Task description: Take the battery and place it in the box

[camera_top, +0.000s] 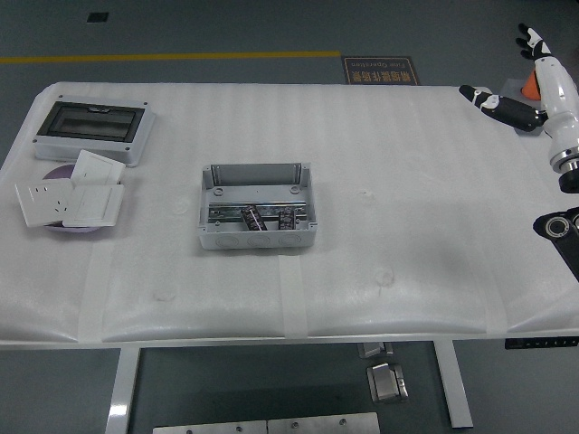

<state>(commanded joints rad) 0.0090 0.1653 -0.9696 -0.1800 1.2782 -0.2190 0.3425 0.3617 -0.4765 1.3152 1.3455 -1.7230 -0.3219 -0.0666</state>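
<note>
An open grey box (257,208) stands at the middle of the white table (380,199). Two dark cylindrical batteries (253,217) (287,217) lie inside it, side by side. My right hand (523,72) is at the far right edge of the picture, raised over the table's back right corner. Its fingers are spread and it holds nothing. My left arm is out of view.
A grey enclosure with a dark clear lid (92,129) stands at the back left. White wall sockets (68,197) lie on a purple disc at the left. An orange cylinder (532,83) shows partly behind my right hand.
</note>
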